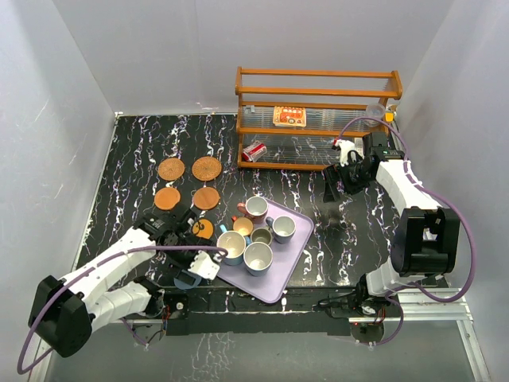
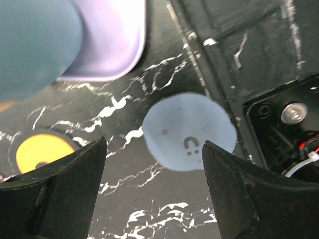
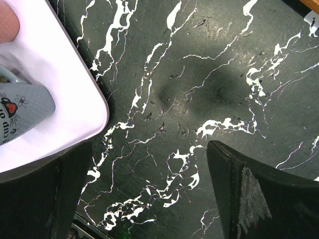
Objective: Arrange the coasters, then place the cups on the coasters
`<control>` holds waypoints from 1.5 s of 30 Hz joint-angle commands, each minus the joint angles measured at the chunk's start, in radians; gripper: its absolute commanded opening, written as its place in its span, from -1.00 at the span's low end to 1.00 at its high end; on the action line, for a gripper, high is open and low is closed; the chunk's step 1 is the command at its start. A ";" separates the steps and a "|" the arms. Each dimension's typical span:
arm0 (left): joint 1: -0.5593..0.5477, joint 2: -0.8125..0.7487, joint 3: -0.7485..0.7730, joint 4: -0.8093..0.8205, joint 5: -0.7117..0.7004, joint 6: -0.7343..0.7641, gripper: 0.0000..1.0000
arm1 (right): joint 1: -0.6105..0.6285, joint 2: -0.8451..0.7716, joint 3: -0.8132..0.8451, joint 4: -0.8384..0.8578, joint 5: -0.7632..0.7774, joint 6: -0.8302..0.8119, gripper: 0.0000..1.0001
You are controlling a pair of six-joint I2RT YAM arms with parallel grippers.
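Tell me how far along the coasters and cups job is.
Done: four coasters sit in a two-by-two block. In hand: the left claw is open above the grey-blue coaster beside a corner of the lilac tray; the dotted orange coaster lies in place nearby. Left: place the grey-blue coaster, then move all six cups off the tray.

Matt grey-blue coaster (image 2: 188,130), glossy table (image 2: 149,209)
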 commanded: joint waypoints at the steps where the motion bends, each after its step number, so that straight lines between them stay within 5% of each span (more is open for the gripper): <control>1: -0.089 -0.011 -0.029 -0.026 0.072 -0.029 0.53 | -0.005 -0.042 0.037 0.012 -0.006 -0.012 0.97; 10: -0.203 0.072 -0.045 0.001 0.024 0.030 0.54 | -0.005 -0.023 0.043 0.009 0.004 -0.010 0.97; 19: -0.284 0.167 -0.072 -0.018 -0.093 0.218 0.32 | -0.005 -0.020 0.036 0.015 0.017 -0.010 0.97; 28: -0.299 0.152 -0.155 0.104 -0.246 0.160 0.10 | -0.005 -0.004 0.027 0.016 0.022 -0.012 0.97; 38: -0.229 0.090 -0.238 0.155 -0.337 0.106 -0.03 | -0.004 0.044 0.068 -0.015 0.012 -0.013 0.97; 45: -0.056 0.081 -0.253 0.214 -0.316 0.144 -0.05 | -0.004 0.006 0.069 -0.022 0.007 -0.014 0.97</control>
